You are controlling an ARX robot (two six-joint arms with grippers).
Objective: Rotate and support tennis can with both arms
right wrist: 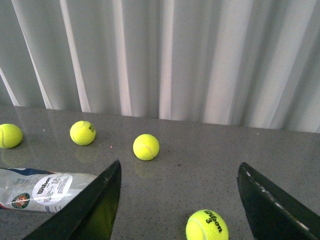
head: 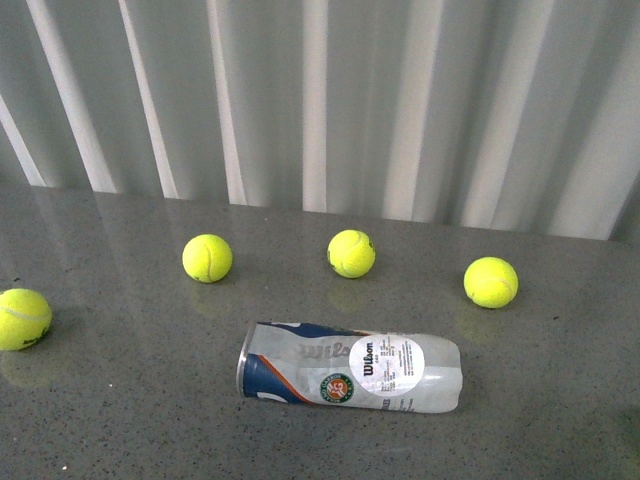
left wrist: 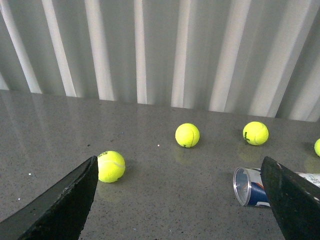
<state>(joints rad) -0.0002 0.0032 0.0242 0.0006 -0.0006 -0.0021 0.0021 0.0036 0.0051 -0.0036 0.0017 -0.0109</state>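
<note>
The tennis can (head: 350, 368) lies on its side on the grey table, its metal-rimmed open end (head: 243, 365) to the left and the round white sticker facing up. No arm shows in the front view. My left gripper (left wrist: 179, 167) is open, with a tennis ball just inside its left finger. The can's open end (left wrist: 247, 186) sits just inside its right finger (left wrist: 292, 200), apart from it. My right gripper (right wrist: 179, 167) is open too. The can (right wrist: 42, 190) lies outside its left finger (right wrist: 90, 210), which partly hides it.
Three tennis balls (head: 207, 258) (head: 351, 253) (head: 491, 282) lie in a row behind the can, and a further ball (head: 22, 318) lies at the far left. One ball marked 3 (right wrist: 206, 226) lies between the right gripper's fingers. A white pleated wall (head: 320, 100) backs the table.
</note>
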